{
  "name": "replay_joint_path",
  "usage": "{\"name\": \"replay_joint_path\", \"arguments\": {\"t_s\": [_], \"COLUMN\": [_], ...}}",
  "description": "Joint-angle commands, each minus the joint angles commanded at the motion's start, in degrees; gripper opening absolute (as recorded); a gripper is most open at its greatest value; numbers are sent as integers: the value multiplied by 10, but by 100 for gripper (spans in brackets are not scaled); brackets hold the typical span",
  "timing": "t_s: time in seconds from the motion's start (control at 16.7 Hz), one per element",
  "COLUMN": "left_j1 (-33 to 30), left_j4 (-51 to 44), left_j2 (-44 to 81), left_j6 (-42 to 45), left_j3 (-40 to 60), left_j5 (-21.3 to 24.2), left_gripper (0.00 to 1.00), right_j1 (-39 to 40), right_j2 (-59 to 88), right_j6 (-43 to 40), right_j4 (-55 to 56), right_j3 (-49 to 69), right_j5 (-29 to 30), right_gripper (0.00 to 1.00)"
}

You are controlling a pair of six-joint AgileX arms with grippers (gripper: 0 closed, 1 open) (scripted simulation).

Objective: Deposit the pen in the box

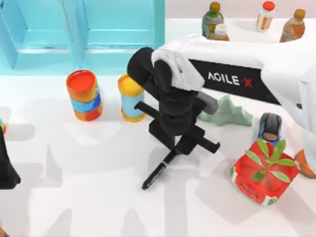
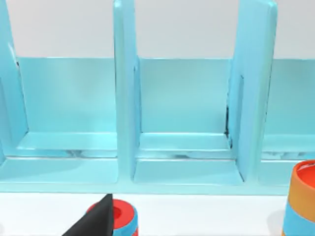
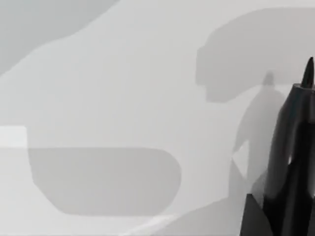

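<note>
The slim black marker pen sits near the middle of the white tabletop, slanted, its lower tip close to the surface and its upper end running up into my right tool, which is clamped on it. In the right wrist view the pen's dark barrel stands up against the pale surface with its pointed tip uppermost in the picture. My right arm, white with a black wrist, reaches in from the right side across the back of the table. Behind the pen stand a yellow-topped can with a light blue band and, farther left, a red-topped can striped orange and blue. The light blue open box with upright dividers lies along the back left, well apart from the pen. To the right are a red square planter with a green leafy plant, a small blue toy car, a pale green jagged block, and four bottles at the back. My left arm is parked at the left edge; I cannot tell how its tool stands.
</note>
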Motion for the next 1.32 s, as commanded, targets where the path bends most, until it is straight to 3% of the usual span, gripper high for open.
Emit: {"name": "replay_joint_path", "arguments": {"t_s": [0.48,1.02,1.32], "left_j1": [0,0,0], "left_j4": [0,0,0], "left_j2": [0,0,0], "left_j6": [0,0,0], "left_j3": [0,0,0], "left_j5": [0,0,0], "left_gripper": [100,100,100], "right_j1": [4,1,-90], "right_j2": [-20,-33,-56], "right_j6": [-3,0,-64], "right_j4": [-147,-167,-168], "right_j3": [119,167,152], "right_j5": [-9,-2,-53], "right_gripper": [0,0,0]}}
